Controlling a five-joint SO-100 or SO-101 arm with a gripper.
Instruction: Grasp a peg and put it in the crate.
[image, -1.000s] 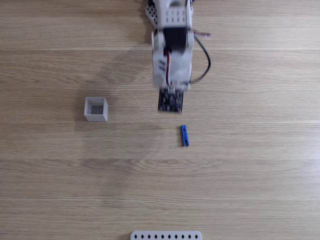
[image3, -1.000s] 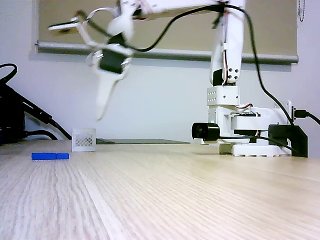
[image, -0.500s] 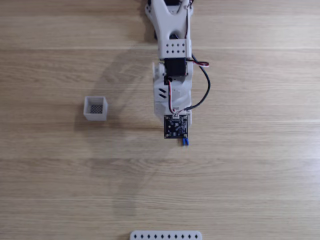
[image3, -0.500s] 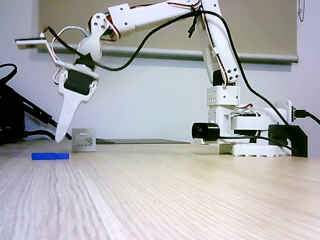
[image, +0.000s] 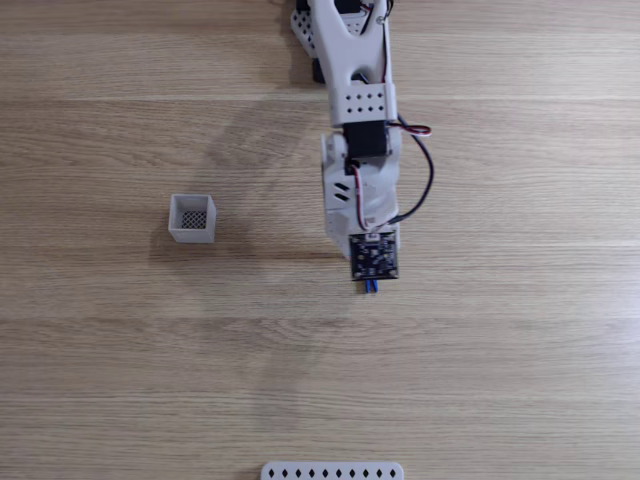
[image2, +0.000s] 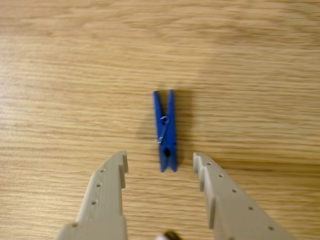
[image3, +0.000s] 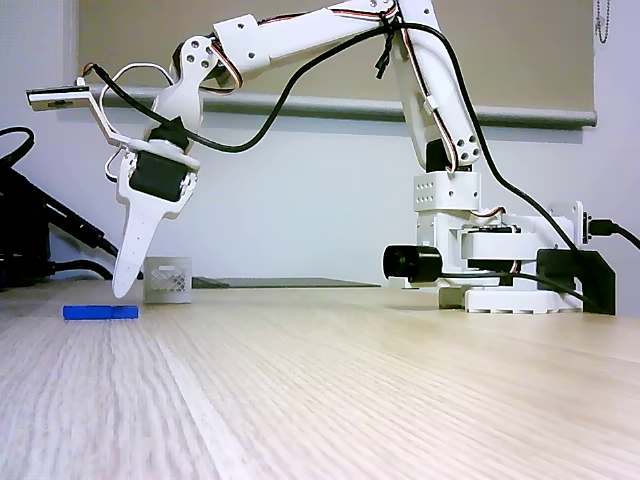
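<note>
Hovering wide pincer (image2: 160, 167) over peg (image2: 165, 131); light wood table (image: 500, 380), pale wall (image3: 320, 200).

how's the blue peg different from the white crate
The peg is bright blue, slim and long, lying flat; the crate is white, square and open-topped with a dark mesh floor. The peg lies just ahead of the open gripper; the crate stands apart, off to the left in a fixed view. Both rest on the table.

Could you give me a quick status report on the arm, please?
Gripper open, above the table, empty. Peg flat on the table, lined up between the fingertips. Crate empty, off to the left in the top-down fixed view.
</note>
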